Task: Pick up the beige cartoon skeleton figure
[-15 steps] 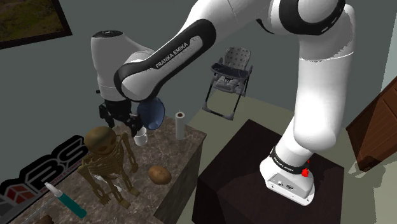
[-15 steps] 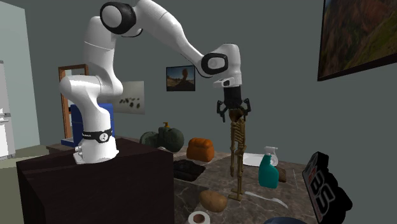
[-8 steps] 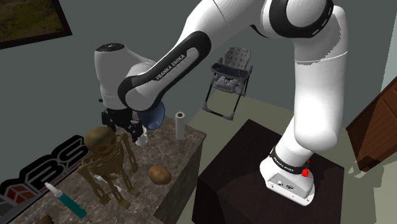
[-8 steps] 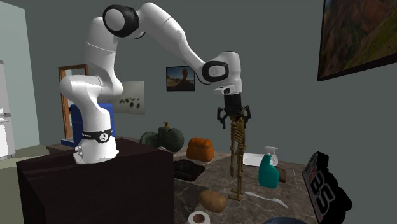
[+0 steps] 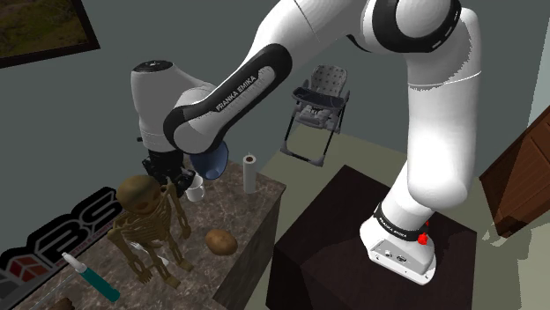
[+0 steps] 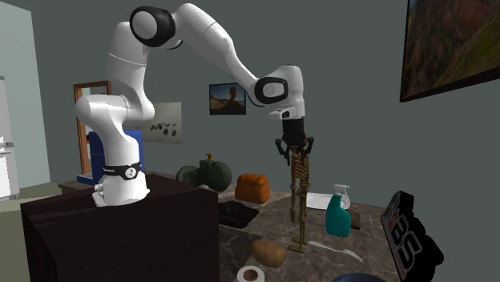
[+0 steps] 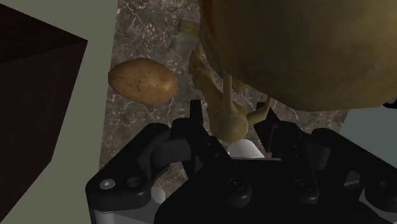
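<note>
Task item: the skeleton figure (image 5: 152,220) is a tan-brown cartoon model with an oversized rounded skull, a ribbed chest and thin limbs. It stands upright with its feet on the mottled stone counter (image 5: 231,210), about midway along the surface. In the second exterior view the skeleton figure (image 6: 300,188) reads as a narrow vertical column. A potato (image 5: 220,241) lies between the figure and the counter edge that faces the stand (image 5: 326,255). A paper roll (image 5: 249,173) stands upright near the far corner of that same edge.

Arm pose: the base sits on the stand and the upper links rise steeply. The forearm slopes down toward the shoulder view's left, and the wrist points straight down over the counter. The gripper (image 5: 170,179) sits at skull height, just behind the head. In the second exterior view the gripper (image 6: 294,149) straddles the top of the figure.

Gripper state: in the wrist view the gripper (image 7: 232,127) has its fingers (image 7: 198,118) standing apart. A rounded bone end of the skeleton figure (image 7: 299,51) lies between them, with a gap visible on one side. The potato (image 7: 142,79) lies on the counter (image 7: 137,137) beyond the fingertips
</note>
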You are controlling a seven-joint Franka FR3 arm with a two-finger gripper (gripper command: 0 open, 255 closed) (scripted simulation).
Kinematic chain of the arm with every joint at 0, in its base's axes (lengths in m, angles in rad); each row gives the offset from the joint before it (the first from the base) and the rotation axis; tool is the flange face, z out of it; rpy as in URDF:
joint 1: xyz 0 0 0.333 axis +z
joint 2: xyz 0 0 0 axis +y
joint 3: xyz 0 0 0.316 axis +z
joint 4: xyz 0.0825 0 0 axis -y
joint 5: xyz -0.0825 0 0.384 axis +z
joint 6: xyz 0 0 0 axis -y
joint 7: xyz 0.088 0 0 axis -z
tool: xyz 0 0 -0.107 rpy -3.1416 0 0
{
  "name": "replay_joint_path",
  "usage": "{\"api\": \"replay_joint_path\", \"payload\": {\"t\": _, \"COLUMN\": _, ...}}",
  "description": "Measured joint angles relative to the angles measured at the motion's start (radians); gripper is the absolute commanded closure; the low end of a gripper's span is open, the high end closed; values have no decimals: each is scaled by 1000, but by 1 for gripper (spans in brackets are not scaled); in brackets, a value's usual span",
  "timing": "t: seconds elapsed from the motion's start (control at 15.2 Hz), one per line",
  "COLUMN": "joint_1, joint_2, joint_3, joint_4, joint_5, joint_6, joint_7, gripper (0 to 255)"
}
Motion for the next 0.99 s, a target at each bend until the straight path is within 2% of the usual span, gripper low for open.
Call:
{"api": "replay_joint_path", "payload": {"t": 0.33, "joint_1": -6, "joint_2": -17, "joint_3": 9, "joint_4": 0, "joint_5": 13, "joint_6": -19, "joint_7": -6, "gripper": 255}}
{"api": "replay_joint_path", "payload": {"t": 0.99, "joint_1": -30, "joint_2": -86, "joint_3": 42, "joint_4": 49, "joint_5": 68, "joint_6": -126, "joint_7": -39, "gripper": 255}}
